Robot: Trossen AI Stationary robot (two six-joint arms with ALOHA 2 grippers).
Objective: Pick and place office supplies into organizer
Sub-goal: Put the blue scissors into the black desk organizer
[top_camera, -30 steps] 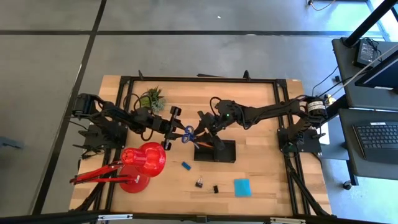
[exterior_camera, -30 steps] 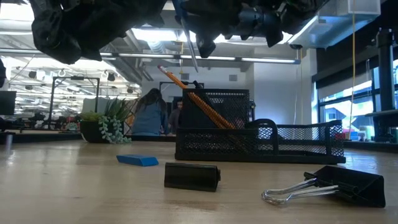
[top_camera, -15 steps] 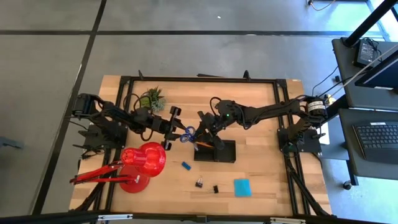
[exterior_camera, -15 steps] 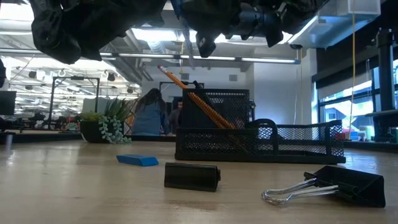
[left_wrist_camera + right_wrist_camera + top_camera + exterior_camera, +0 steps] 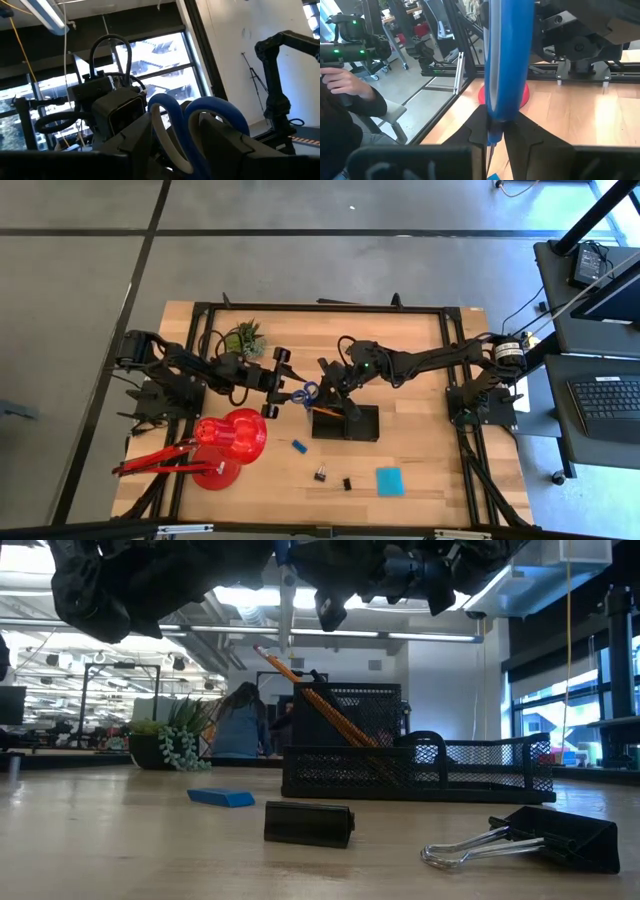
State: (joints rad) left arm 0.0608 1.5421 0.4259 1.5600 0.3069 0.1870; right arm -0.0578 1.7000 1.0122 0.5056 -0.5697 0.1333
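Blue-handled scissors (image 5: 310,392) hang above the table just left of the low black mesh organizer (image 5: 362,423), pinched between the right gripper's (image 5: 322,387) closed fingers (image 5: 525,135). Left gripper (image 5: 284,387) beside them, fingers spread, apparently clear of the handles. Orange-yellow pencil (image 5: 318,697) leans in the organizer.

A robotics lab set in an open-plan office or workshop hall is shown. A wooden bench (image 5: 420,450) framed in black metal rails is seen on a grey floor marked with dark lines. Beside the bench's right edge, a black desk carrying a keyboard (image 5: 608,402) is placed. In the low view, strip lights (image 5: 250,595), exposed ceiling pipes and tall windows (image 5: 560,710) are seen, with further work desks and a seated person (image 5: 238,722) beyond the bench's far edge.
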